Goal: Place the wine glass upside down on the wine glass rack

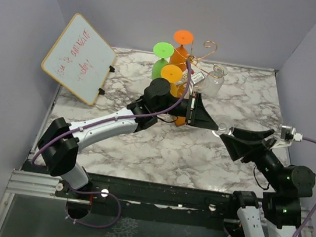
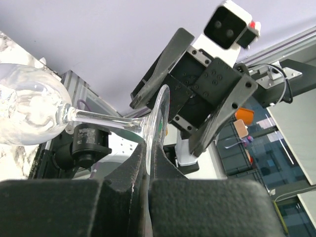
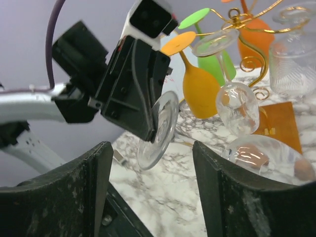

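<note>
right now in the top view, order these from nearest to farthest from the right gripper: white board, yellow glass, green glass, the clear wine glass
From the right gripper:
1. clear wine glass, just off its left side
2. yellow glass, farther back and left
3. green glass, behind the yellow one
4. white board, far left

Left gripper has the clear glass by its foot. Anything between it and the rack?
Yes. A yellow glass and a clear glass already hang on the near side of the wine glass rack, facing the held wine glass. A bare spiral shows behind them.
</note>
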